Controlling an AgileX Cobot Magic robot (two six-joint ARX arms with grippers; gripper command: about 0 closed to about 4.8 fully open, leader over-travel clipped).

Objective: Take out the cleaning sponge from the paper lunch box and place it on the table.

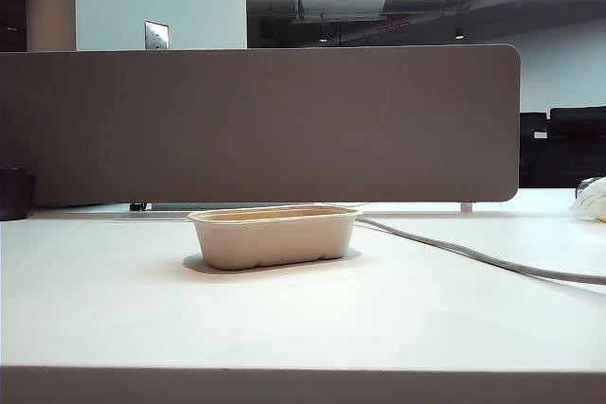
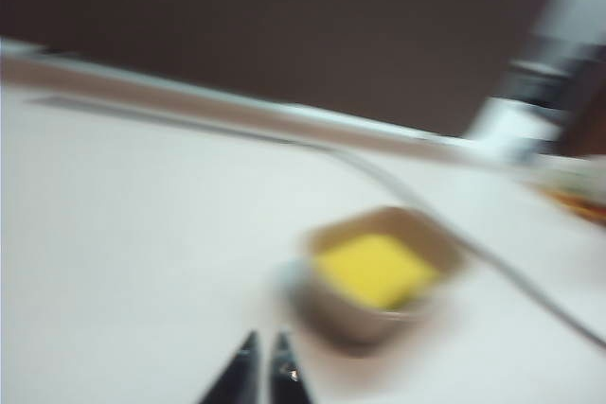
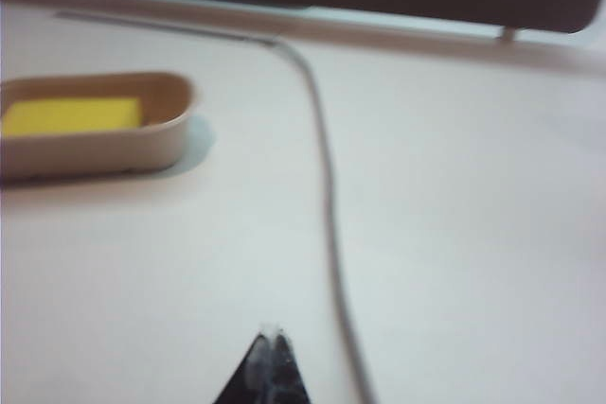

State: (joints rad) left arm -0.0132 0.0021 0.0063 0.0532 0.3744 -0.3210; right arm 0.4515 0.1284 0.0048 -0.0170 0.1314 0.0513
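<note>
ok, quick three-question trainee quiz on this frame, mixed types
1. True or false: the bright yellow foam cleaning sponge lies inside the beige moulded-pulp paper lunch box.
2. What runs across the white table beside the box? A) grey cable B) red rope C) metal chain
3. Fill in: the left gripper and right gripper both hold ____.

Key: 1 true; 2 A; 3 nothing, both short of the box.

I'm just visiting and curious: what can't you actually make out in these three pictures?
- Exterior view: the cleaning sponge is hidden by the paper lunch box wall; neither arm shows.
- Left wrist view: motion blur hides the sponge's texture; the left gripper is cut off by the edge.
- Right wrist view: the box is cropped; only the right gripper tips show.
</note>
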